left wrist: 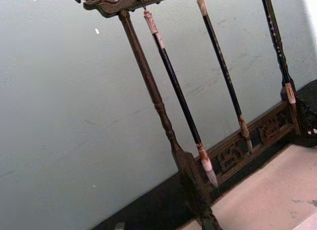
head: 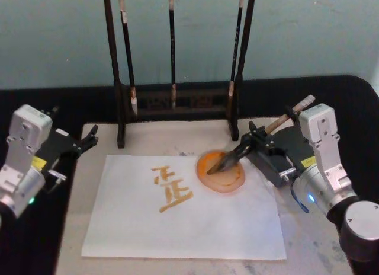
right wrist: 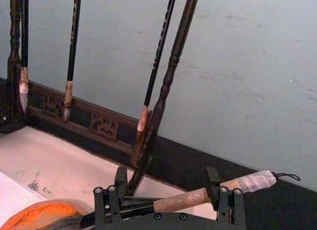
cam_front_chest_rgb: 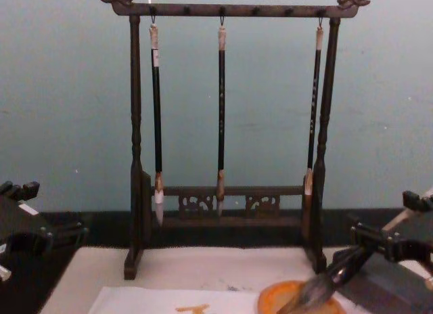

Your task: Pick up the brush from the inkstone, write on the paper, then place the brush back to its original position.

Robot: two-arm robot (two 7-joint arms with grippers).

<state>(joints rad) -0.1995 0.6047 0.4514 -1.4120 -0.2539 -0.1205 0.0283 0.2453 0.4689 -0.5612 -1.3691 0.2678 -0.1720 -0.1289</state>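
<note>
The brush lies slanted, its dark bristles resting in the round orange inkstone and its whitish end pointing away to the right. My right gripper stands over the handle with its fingers spread wide apart on either side, open and not pinching it. In the chest view the bristles touch the inkstone. The white paper carries an orange written character. My left gripper is parked open at the table's left edge.
A dark wooden rack with three slim black-handled brushes stands at the back of the beige mat. A grey block lies under my right gripper. Black tabletop surrounds the mat.
</note>
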